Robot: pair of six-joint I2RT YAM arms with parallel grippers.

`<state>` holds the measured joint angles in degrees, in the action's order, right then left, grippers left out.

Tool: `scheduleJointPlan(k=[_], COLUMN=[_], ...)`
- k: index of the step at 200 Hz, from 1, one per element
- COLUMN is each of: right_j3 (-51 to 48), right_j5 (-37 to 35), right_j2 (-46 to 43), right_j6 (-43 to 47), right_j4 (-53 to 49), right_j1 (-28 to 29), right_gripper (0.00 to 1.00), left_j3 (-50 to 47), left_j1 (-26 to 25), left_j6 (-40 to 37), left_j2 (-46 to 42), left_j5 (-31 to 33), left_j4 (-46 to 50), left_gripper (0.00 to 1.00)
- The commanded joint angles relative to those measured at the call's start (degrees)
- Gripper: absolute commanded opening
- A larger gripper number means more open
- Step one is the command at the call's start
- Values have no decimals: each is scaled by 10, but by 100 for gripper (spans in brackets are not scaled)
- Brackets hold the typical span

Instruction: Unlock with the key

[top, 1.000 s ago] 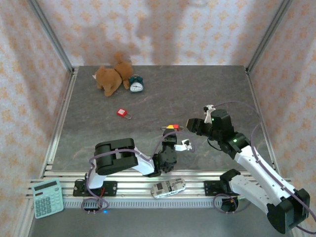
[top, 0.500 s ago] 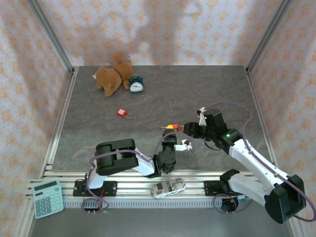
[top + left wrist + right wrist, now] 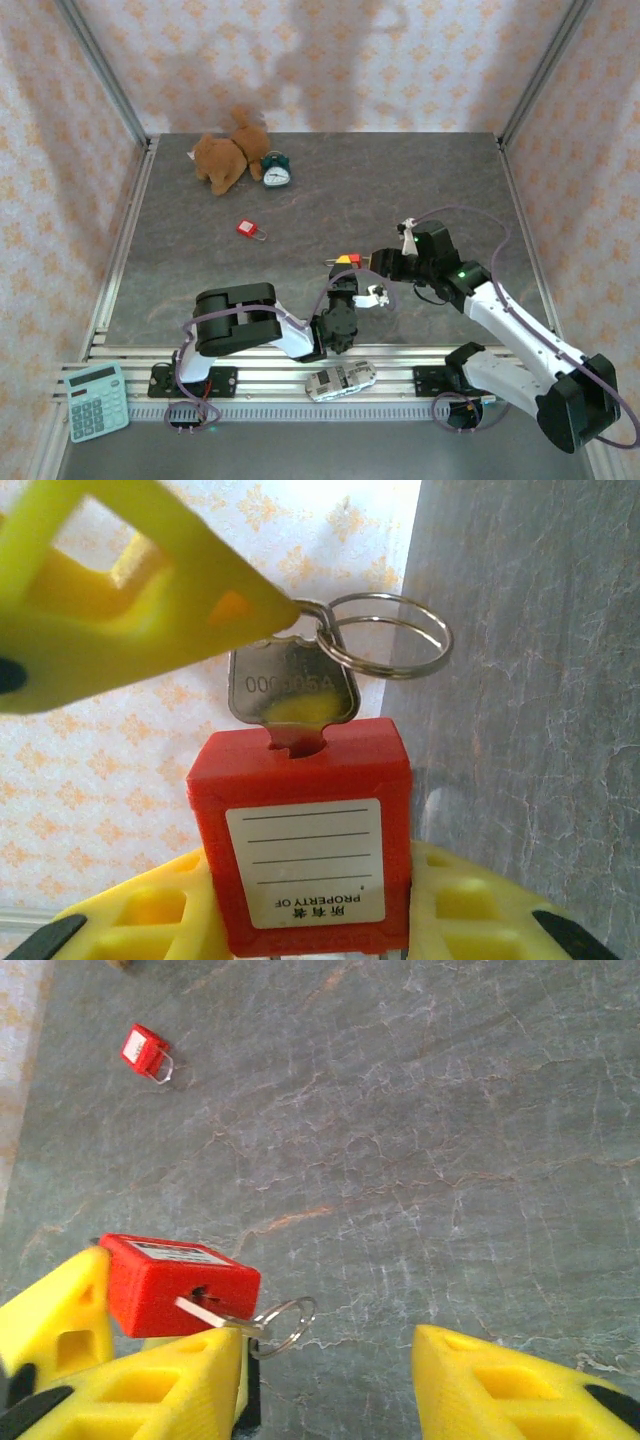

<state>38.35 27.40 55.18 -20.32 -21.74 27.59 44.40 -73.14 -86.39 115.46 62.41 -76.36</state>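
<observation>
Key (image 3: 290,695) sits in padlock (image 3: 300,780) (left hand (image 3: 310,912) grips), right hand (image 3: 330,1345) agape.

My fingers (image 3: 140,910), low in the frame, are yellow. Padlock (image 3: 305,830) red with a white label, key (image 3: 290,690) silver, table (image 3: 450,1110) veined grey, walls (image 3: 350,60) peach-flowered.

**Quiet Light, Busy Pattern**

Pale wallpaper with small orange floral motifs (image 3: 330,60) covers the back and both side walls, meeting at slanted silver metal corner posts (image 3: 100,70). Soft grey shadows (image 3: 300,50) fall across the back wall. Below lies a dark grey marbled tabletop (image 3: 400,180), evenly lit, edged at the near side by ribbed aluminium rails (image 3: 400,358).
</observation>
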Motion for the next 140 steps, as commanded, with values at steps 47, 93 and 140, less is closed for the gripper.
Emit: scheduleJointPlan(k=[47,93,140], right_j3=[0,20,30], right_j5=[20,-5,-31], right_j2=[-25,12,32], right_j6=[-3,9,18], right_j4=[-4,4,11], right_j1=[13,13,13], right_gripper=[49,50,50], left_j3=[7,7,3], left_j1=[-6,-9,-13], left_j6=[28,27,29], left_j2=[0,-10,-13], left_j5=[4,3,3], left_j4=[3,5,4], left_gripper=[13,12,12])
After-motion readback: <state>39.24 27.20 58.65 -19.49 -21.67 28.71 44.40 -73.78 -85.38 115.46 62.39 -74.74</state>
